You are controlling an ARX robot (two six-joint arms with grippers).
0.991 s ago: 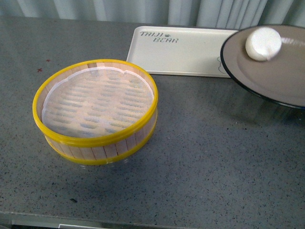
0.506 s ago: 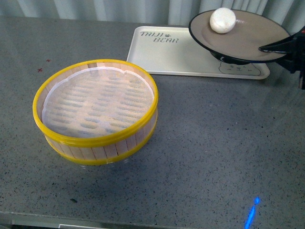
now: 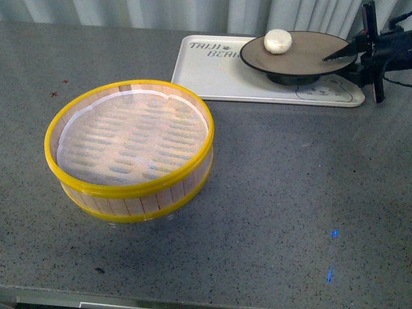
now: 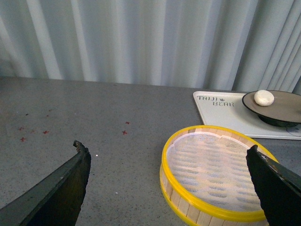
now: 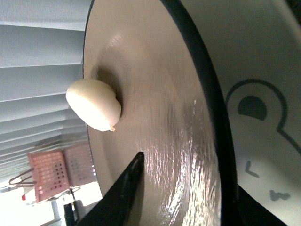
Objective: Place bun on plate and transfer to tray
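**Front view**
- Right gripper (image 3: 346,59), black: jaws clamped on the rim of the plate, one finger above the rim, the other under it.
- Large round shallow plate (image 3: 302,53), tan inside, black rim: held level by those jaws.
- Small round cream-white bun (image 3: 278,41): on the plate, at the side far from the jaws.
- Flat rectangular cream-white plastic tray (image 3: 212,76), lettered "TAIJI BEAR": directly beneath plate and jaws. Contact between plate foot and tray not determinable.
- Round yellow-rimmed bamboo steamer basket (image 3: 129,151), white liner inside: well apart from the jaws, on the grey speckled worktop (image 3: 290,193).

**Left wrist view**
- Left gripper (image 4: 165,148): jaws spread wide, holding nothing, above the worktop.
- Steamer basket: just ahead of the jaws, off-centre towards one finger.
- Tray, plate and bun: further ahead, past the basket, well apart from these jaws.
- Pale pleated curtain (image 4: 141,42): behind the worktop, far ahead of the jaws.

**Right wrist view**
- Dark finger (image 5: 123,195): laid on the plate's tan inside, tip towards the bun. Second finger hidden under the plate.
- Bun: near the fingertip, not touching it.
- Tray's bear-face drawing: past the plate rim, below the jaws.
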